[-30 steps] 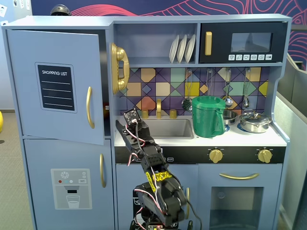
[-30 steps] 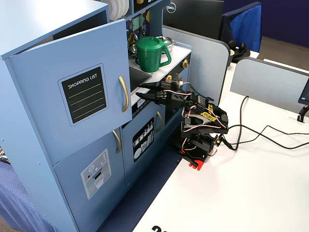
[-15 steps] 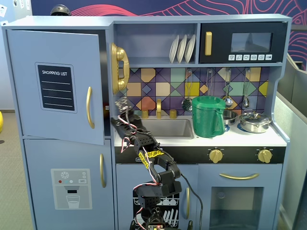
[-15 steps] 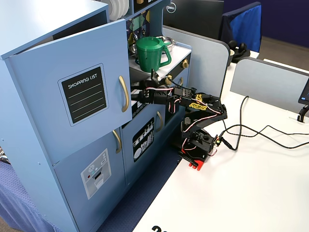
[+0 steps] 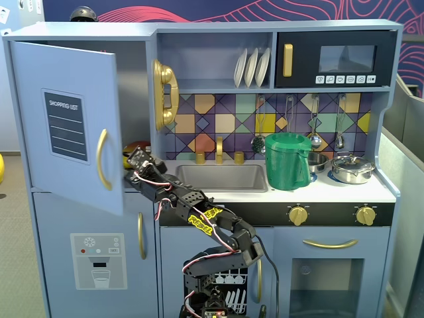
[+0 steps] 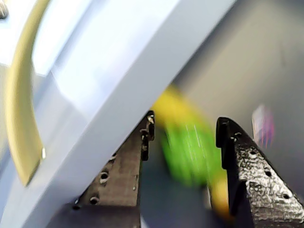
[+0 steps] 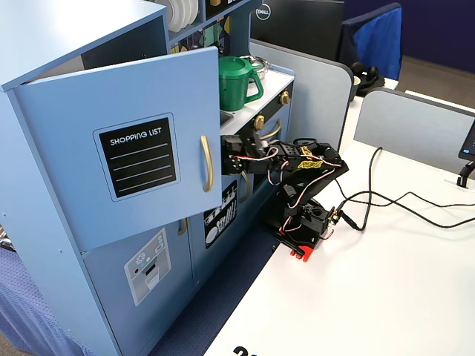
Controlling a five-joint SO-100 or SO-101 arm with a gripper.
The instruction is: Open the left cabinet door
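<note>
Since a second ago, the left cabinet door has swung noticeably wider, and the arm has stretched from in front of the sink toward the door's free edge. In a fixed view, the door stands at the kitchen's upper left, angled out on its hinges, with its chalkboard panel and gold handle facing forward. The gripper sits just behind that edge, at the cabinet opening. The wrist view shows the pincer released, its jaws parted; one finger lies against the door's edge, and blurred yellow and green objects show between the jaws, inside the cabinet. The step in hand appears to be pushing the door open from behind. The next move likely calls for sweeping further outward while keeping contact with the edge.
</note>
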